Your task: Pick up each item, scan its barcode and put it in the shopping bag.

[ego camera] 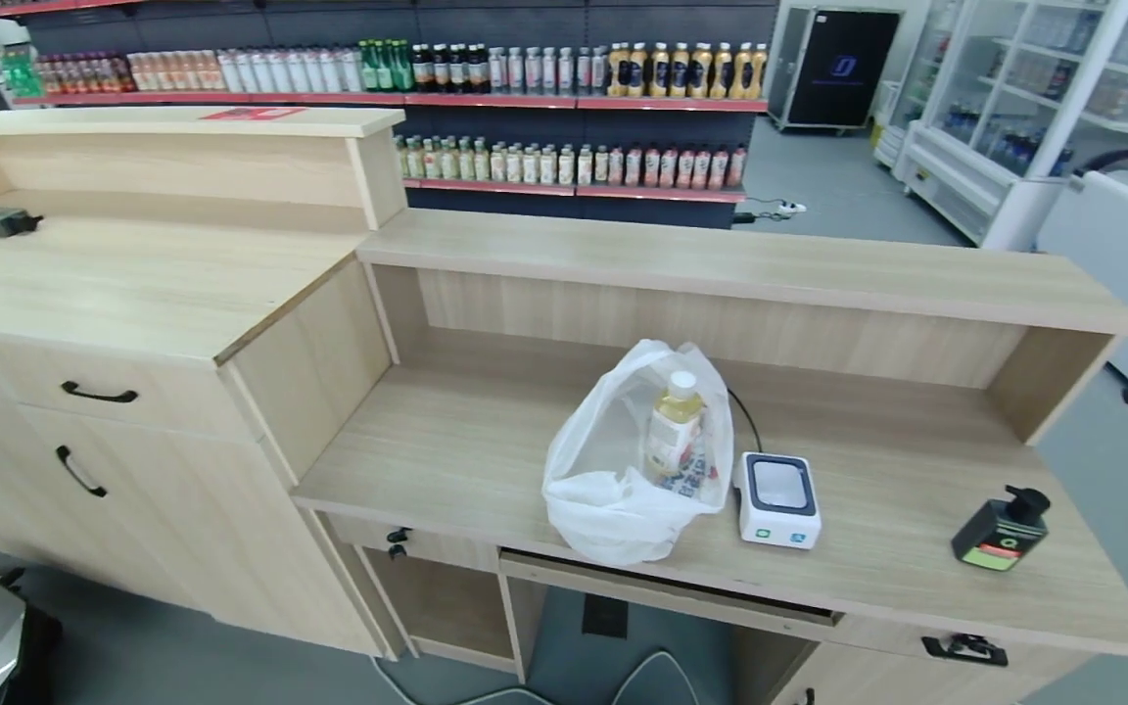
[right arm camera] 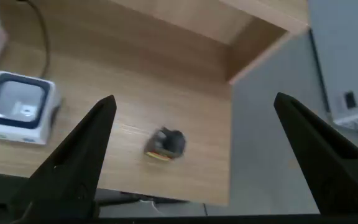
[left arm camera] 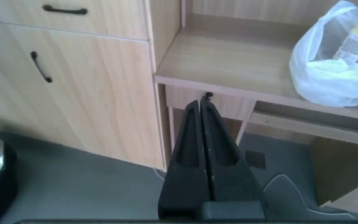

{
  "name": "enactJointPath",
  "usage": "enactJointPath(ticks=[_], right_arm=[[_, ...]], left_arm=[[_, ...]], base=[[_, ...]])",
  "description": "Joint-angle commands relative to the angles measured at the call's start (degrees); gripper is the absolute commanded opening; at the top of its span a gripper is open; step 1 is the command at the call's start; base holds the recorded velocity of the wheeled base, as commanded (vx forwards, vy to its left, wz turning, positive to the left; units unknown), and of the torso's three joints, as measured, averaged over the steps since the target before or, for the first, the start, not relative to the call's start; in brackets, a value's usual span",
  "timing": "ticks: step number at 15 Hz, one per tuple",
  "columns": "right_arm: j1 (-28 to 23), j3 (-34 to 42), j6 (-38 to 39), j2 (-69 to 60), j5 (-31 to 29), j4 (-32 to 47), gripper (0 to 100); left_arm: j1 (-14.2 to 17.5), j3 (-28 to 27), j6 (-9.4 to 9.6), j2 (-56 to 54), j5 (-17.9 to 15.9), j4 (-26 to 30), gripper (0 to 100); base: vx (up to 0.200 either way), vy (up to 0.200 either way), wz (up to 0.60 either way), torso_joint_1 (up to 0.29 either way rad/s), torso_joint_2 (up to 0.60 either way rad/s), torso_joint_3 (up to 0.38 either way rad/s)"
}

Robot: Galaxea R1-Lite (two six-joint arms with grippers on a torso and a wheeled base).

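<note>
A white plastic shopping bag (ego camera: pixel 623 470) stands on the wooden counter (ego camera: pixel 466 460) with a yellow drink bottle (ego camera: pixel 674 421) upright inside it. Right beside it lies the white barcode scanner (ego camera: pixel 777 497). A dark pump bottle (ego camera: pixel 1000 529) stands near the counter's right front corner. In the right wrist view my right gripper (right arm camera: pixel 194 102) hangs open, high above the pump bottle (right arm camera: pixel 166 144), with the scanner (right arm camera: pixel 18 107) off to one side. My left gripper (left arm camera: pixel 202 102) is shut on nothing, high in front of the counter's left end, and the bag (left arm camera: pixel 334 62) lies well off to its side.
A raised shelf (ego camera: pixel 750 264) runs over the back of the counter. A taller cabinet (ego camera: pixel 133 294) with drawers adjoins on the left, with a small grey device (ego camera: pixel 1 222) on top. The scanner's cable (ego camera: pixel 745 416) trails behind the bag. Store racks of bottles (ego camera: pixel 564 162) stand beyond.
</note>
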Motion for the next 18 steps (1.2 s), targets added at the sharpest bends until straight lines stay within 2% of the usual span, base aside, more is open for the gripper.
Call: enactJointPath(ticks=[1, 2, 3, 6, 8, 10, 12, 13, 16, 17, 18], right_arm=[[-3.8, 0.5, 0.1, -0.9, -5.7, 2.1, 100], [-4.3, 0.2, 0.2, 0.3, -6.6, 2.6, 100], [-7.6, -0.5, -1.1, 5.1, -5.8, 3.3, 100], [-12.4, -3.5, -8.4, 12.1, -1.5, 4.9, 100], [-16.3, -2.9, -12.9, 14.0, 2.1, 4.6, 100], [-20.5, -5.4, -23.3, 19.7, 5.8, 5.7, 100], [-20.6, -10.5, -31.2, 24.7, 10.2, 6.0, 100], [-19.6, -13.6, -33.0, 27.5, 15.7, 6.2, 100], [-16.0, -21.6, -33.0, 32.2, 23.3, 11.8, 100], [-14.3, -24.5, -32.5, 33.3, 28.1, 16.3, 100], [-14.0, -25.1, -32.5, 33.5, 29.1, 17.3, 100]], left_arm=[[0.0, 0.0, 0.00, 0.0, 0.0, 0.0, 0], [0.0, 0.0, 0.00, 0.0, 0.0, 0.0, 0], [0.0, 0.0, 0.00, 0.0, 0.0, 0.0, 0], [0.0, 0.0, 0.00, 0.0, 0.0, 0.0, 0], [0.0, 0.0, 0.00, 0.0, 0.0, 0.0, 0], [0.0, 0.0, 0.00, 0.0, 0.0, 0.0, 0], [0.0, 0.0, 0.00, 0.0, 0.0, 0.0, 0], [0.0, 0.0, 0.00, 0.0, 0.0, 0.0, 0], [0.0, 0.0, 0.00, 0.0, 0.0, 0.0, 0], [0.0, 0.0, 0.00, 0.0, 0.0, 0.0, 0], [0.0, 0.0, 0.00, 0.0, 0.0, 0.0, 0]], base=[[0.000, 0.000, -0.60, 0.002, 0.00, 0.007], [0.000, 0.000, -0.60, 0.002, -0.01, 0.002], [0.000, 0.000, 0.00, 0.000, 0.00, 0.000], [0.000, 0.000, 0.00, 0.000, 0.00, 0.000], [0.000, 0.000, 0.00, 0.000, 0.00, 0.000], [0.000, 0.000, 0.00, 0.000, 0.00, 0.000], [0.000, 0.000, 0.00, 0.000, 0.00, 0.000], [0.000, 0.000, 0.00, 0.000, 0.00, 0.000], [0.000, 0.000, 0.00, 0.000, 0.00, 0.000], [0.000, 0.000, 0.00, 0.000, 0.00, 0.000], [0.000, 0.000, 0.00, 0.000, 0.00, 0.000]])
